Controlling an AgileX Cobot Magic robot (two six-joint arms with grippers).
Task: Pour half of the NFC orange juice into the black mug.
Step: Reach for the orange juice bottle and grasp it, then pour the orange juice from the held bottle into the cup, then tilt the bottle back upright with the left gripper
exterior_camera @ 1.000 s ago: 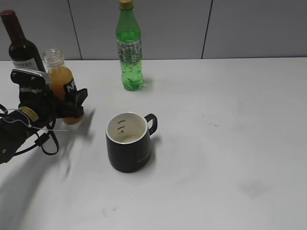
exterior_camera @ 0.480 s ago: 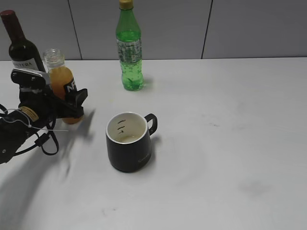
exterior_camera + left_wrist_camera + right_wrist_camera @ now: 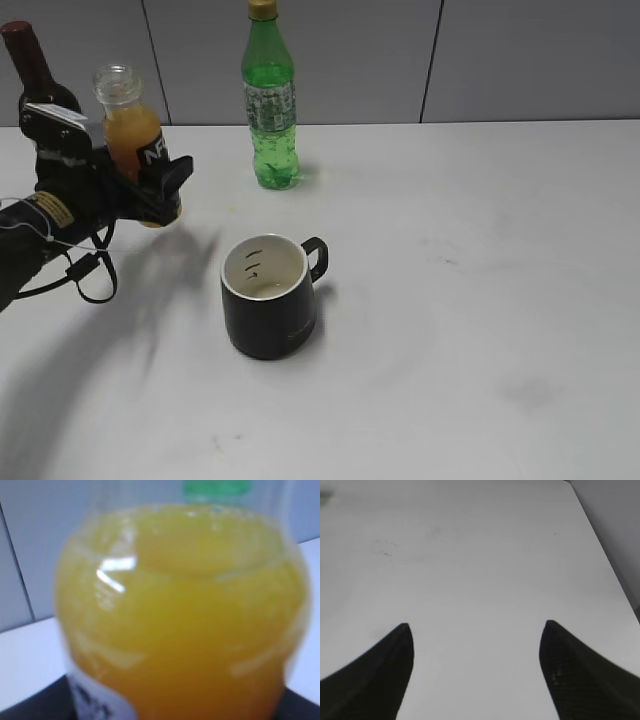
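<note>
Exterior view — NFC orange juice [image 3: 134, 135] clamped in left gripper [image 3: 140, 185], off the table

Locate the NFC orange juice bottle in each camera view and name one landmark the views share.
Exterior: NFC orange juice bottle upper left, held by the left gripper.
Left wrist: fills the frame.
Right wrist: not in view.
Shared landmark: green soda bottle, its green visible above the juice.

Exterior slanting down at table [image 3: 450, 330], left wrist close on bottle [image 3: 180, 620]
</note>
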